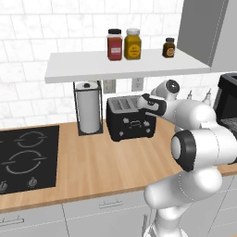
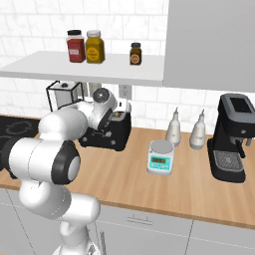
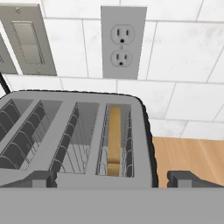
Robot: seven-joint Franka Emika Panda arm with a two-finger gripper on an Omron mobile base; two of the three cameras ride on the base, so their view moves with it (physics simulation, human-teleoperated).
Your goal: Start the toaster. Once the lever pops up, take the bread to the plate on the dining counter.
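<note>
The black toaster [image 1: 131, 121] stands on the wooden wall counter below a shelf, and shows again in the right base view [image 2: 107, 135]. In the hand view I look down into its silver-rimmed slots [image 3: 74, 135]. A brown slice of bread [image 3: 114, 140] stands on edge in the rightmost slot. My gripper [image 3: 113, 179] hovers just over the toaster's near right end, open, with its fingertips [image 3: 40, 178] wide apart and nothing between them. From the left base view the hand [image 1: 147, 104] sits above the toaster's right top corner. The plate and the dining counter are out of view.
A paper towel holder [image 1: 89, 110] stands left of the toaster, with a cooktop [image 1: 28, 157] further left. The shelf [image 1: 125, 65] with jars hangs right above. To the right are a kitchen scale [image 2: 160, 157], two bottles [image 2: 174, 128] and a coffee machine [image 2: 234, 137]. A wall outlet [image 3: 123, 41] is behind the toaster.
</note>
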